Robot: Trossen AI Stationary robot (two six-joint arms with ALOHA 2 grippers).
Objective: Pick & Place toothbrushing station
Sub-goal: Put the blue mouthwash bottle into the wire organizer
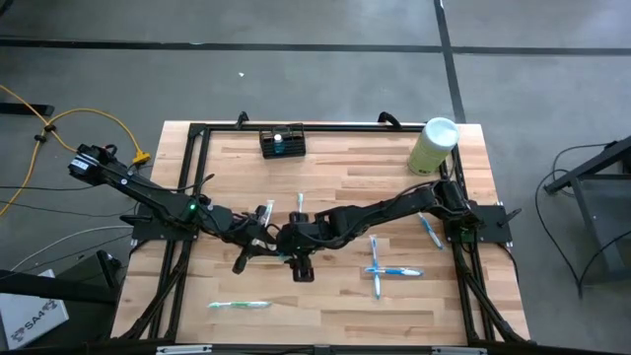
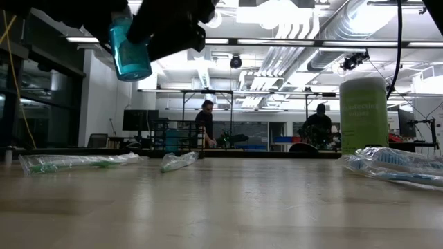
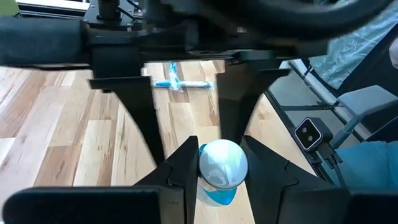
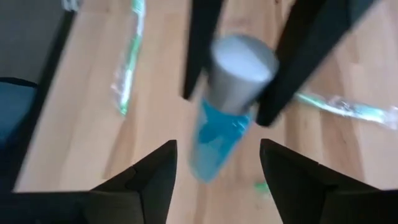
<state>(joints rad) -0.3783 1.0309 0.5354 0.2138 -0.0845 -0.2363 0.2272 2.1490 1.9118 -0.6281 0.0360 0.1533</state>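
The toothbrushing station (image 1: 282, 143), a small black slotted holder, stands on its base at the table's far edge, left of centre. Over the middle of the table my left gripper (image 3: 222, 171) is shut on a small blue bottle with a white cap (image 2: 130, 50), held in the air. My right gripper (image 4: 217, 152) is open. Its two fingers stand on either side of the bottle's blue lower body (image 4: 208, 149), apart from it. In the low view, dark gripper parts hide the bottle's top. My left gripper pinches the bottle at its white cap (image 3: 222, 163) between its two fingers (image 3: 181, 169), one on each side. The fingers come nearly level from the table's left. The bottle is lifted clear of the table, roughly upright, with its blue body (image 3: 217, 195) hanging below the fingers.
A pale green cylinder with a white lid (image 1: 434, 146) stands at the far right. Wrapped toothbrushes lie near the front left (image 1: 237, 305), right of centre (image 1: 392, 271), by the right arm (image 1: 429, 230) and behind the grippers (image 1: 299, 202). People stand in the room beyond.
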